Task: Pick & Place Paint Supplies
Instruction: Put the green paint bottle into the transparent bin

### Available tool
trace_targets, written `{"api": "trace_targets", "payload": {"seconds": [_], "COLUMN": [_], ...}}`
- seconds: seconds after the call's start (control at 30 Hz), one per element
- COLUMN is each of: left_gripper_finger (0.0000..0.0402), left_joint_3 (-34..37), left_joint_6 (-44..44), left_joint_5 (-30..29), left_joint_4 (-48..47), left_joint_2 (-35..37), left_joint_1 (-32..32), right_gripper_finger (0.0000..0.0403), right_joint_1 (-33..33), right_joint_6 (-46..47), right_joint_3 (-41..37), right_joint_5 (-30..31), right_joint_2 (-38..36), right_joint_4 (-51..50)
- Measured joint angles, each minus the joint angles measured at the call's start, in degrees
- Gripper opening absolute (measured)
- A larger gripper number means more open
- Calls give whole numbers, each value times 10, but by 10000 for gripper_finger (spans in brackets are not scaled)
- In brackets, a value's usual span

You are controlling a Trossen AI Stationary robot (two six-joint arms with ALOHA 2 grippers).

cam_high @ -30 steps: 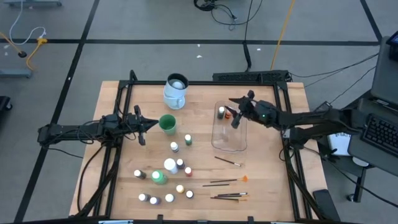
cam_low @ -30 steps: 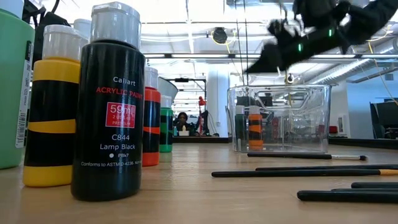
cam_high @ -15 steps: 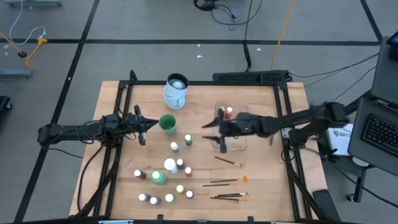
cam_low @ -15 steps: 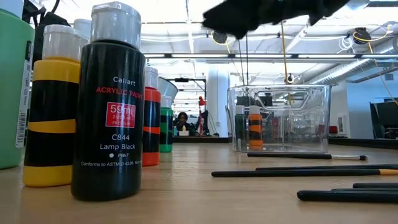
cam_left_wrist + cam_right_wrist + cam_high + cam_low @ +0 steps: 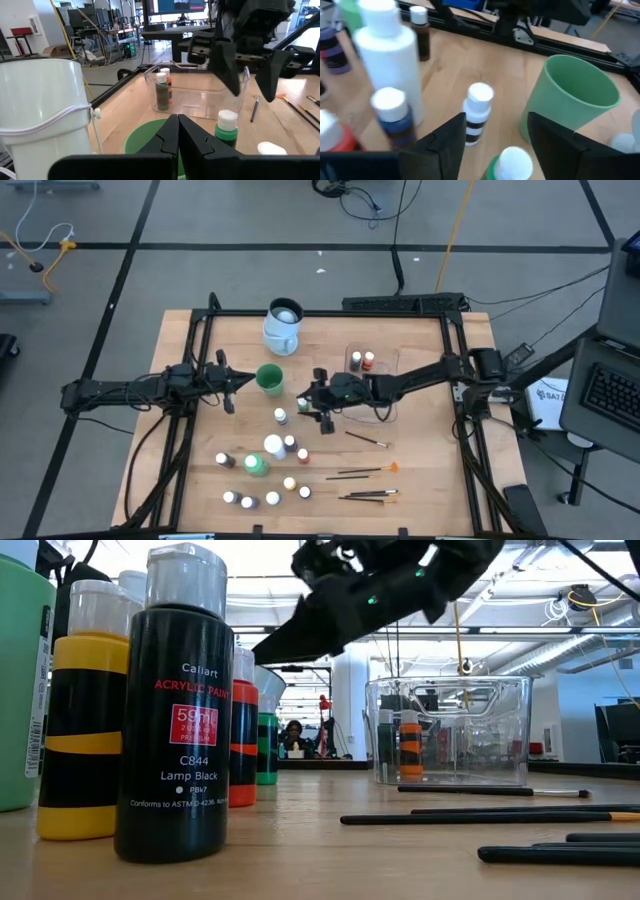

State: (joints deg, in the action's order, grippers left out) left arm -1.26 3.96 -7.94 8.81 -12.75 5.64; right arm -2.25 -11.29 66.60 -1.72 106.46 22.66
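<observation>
The clear tub (image 5: 371,385) sits at about one to two o'clock from the table's centre in the high view and holds two small paint bottles standing upright side by side at its far end: a dark one (image 5: 356,360) and an orange one (image 5: 369,360). The low view shows the same pair (image 5: 400,746) through the tub's front wall (image 5: 450,730).

The mug (image 5: 283,325) stands at twelve o'clock near the far edge; what is inside it cannot be made out. A green cup (image 5: 269,379) stands at six o'clock from the mug, and in the right wrist view (image 5: 570,105) none of the bottles shows over its rim.

The right gripper (image 5: 318,405) reaches past the tub to the table's middle and hangs with its fingers part open and nothing between them, above a green bottle (image 5: 302,402) and a white-and-black striped one (image 5: 281,416). The left gripper (image 5: 226,385) waits at nine o'clock from the green cup, fingers pressed together and holding nothing.

The remaining bottles (image 5: 270,470) stand loose on the wood at six o'clock from the cup, among them a larger green bottle (image 5: 256,465). The brushes (image 5: 365,480) lie flat at about five o'clock from the centre, outside the tub. In the low view a black bottle (image 5: 175,710) and a yellow-striped one (image 5: 85,715) stand nearest the camera.
</observation>
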Motion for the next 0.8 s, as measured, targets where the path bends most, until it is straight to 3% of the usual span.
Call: {"api": "trace_targets", "payload": {"seconds": [0.23, 0.8], "left_gripper_finger": [5, 5], "left_joint_3": [0, 0], "left_joint_6": [-1, -1], "left_joint_5": [0, 1], "left_joint_4": [-2, -1], "left_joint_2": [0, 0], "left_joint_1": [0, 0], "right_gripper_finger": [246, 232], "right_joint_1": [8, 23], "right_joint_6": [23, 61], "right_joint_3": [5, 5], "right_joint_5": [2, -1], "right_joint_2": [27, 29], "right_joint_4": [29, -45]}}
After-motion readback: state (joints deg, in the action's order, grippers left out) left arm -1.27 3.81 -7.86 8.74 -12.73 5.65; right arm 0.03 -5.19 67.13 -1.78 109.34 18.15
